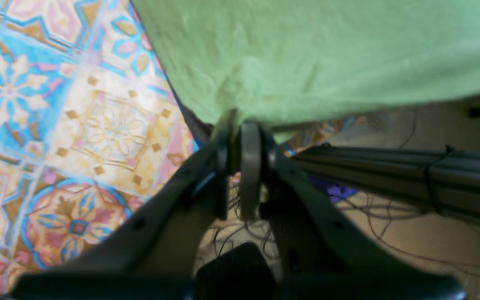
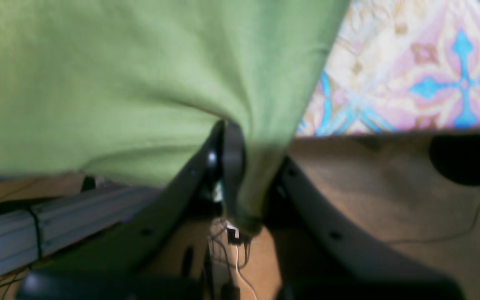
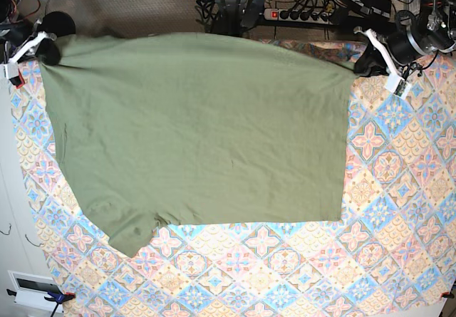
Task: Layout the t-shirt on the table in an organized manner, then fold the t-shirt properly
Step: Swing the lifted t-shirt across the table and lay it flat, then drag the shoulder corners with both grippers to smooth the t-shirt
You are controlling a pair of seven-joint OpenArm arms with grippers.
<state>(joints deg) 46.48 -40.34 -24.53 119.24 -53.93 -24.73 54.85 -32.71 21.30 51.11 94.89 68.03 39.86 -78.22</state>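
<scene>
A: Item one, nearest the base camera?

B: Desk (image 3: 399, 210) under tile-patterned cloth of blue, pink and cream diamonds; bare along the near edge and the side of the right arm.

A: Item two?

B: Plain olive-green short-sleeved soft cloth t-shirt (image 3: 199, 139), spread mid-desk with its far side held up, one sleeve pointing to the near edge, hem toward the left arm's side.

A: Tools?

B: Left tool (image 1: 240, 125) clamped on the far hem corner. Right tool (image 2: 233, 137) clamped on the far sleeve, cloth bunched between its jaws.
</scene>
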